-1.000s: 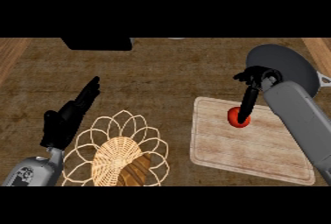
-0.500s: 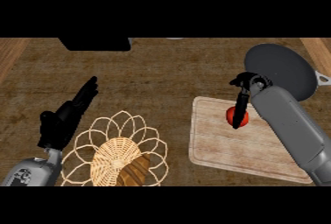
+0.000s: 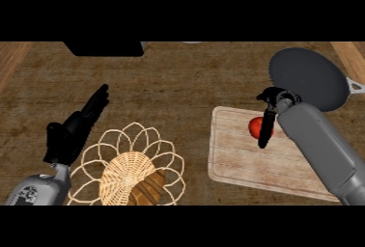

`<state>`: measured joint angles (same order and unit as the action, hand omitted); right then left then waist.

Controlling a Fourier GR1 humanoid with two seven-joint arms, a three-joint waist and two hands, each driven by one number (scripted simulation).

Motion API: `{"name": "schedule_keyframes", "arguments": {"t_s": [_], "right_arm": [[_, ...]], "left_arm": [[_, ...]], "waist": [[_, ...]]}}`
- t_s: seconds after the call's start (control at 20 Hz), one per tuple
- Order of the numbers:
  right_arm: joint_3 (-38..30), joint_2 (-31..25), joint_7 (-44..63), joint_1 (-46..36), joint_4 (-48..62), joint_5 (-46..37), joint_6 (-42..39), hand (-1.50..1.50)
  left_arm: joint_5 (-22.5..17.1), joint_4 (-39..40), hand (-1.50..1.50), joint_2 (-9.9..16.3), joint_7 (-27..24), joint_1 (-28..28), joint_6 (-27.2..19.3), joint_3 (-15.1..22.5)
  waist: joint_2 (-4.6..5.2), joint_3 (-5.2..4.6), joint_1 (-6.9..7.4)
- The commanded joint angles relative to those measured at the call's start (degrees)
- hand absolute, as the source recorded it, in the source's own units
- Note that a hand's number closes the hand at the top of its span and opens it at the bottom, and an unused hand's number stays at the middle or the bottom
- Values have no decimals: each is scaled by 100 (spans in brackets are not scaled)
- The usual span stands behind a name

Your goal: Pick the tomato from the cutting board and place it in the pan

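The red tomato [image 3: 254, 127] is over the upper middle of the pale wooden cutting board [image 3: 239, 166] at the right. My right hand [image 3: 269, 118] comes down on it from above, fingers pointing toward me and curled against the tomato's right side, hiding part of it. I cannot tell whether the tomato rests on the board or is lifted. The dark grey round pan [image 3: 308, 77] lies just beyond the board's far right corner, its handle [image 3: 355, 86] pointing right. My left hand [image 3: 71, 132] rests open at the left, fingers straight and pointing away, holding nothing.
A wire basket [image 3: 107, 149] with a woven centre holds a bread loaf [image 3: 149, 187] at the front, between my left hand and the board. A black object [image 3: 103, 48] sits at the counter's far edge.
My right forearm has swung nearer and further left in view, and the hand's fingers now point down over the tomato. The tomato shifted slightly left. The left hand has not moved.
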<state>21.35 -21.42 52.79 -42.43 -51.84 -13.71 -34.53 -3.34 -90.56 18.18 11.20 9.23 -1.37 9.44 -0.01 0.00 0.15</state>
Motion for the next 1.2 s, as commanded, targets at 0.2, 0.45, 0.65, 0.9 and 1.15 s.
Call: {"name": "schedule_keyframes", "arguments": {"t_s": [0.2, 0.45, 0.65, 0.9, 1.15], "right_arm": [[-266, 162, -117, 419, -16, -566, -215, -150], [-86, 456, -656, 334, 273, -781, -381, 150], [-37, 669, -874, 580, 496, -984, -121, 150], [-276, 368, -790, 825, -324, -996, -332, 150], [-465, 713, -351, 122, -499, -1336, -33, 150]], "left_arm": [[158, -160, 0, -122, 169, -31, 235, -245], [81, -235, 0, -18, -135, -368, 478, -363], [137, -251, 0, -170, -130, -351, 405, -342], [303, 121, 0, -357, 84, 77, 344, -389], [269, -82, 0, -322, -90, -224, 571, -448]], "waist": [[-1, 0, 4], [3, 1, 46], [9, 1, 42], [-3, 0, -38], [2, -2, 23]]}}
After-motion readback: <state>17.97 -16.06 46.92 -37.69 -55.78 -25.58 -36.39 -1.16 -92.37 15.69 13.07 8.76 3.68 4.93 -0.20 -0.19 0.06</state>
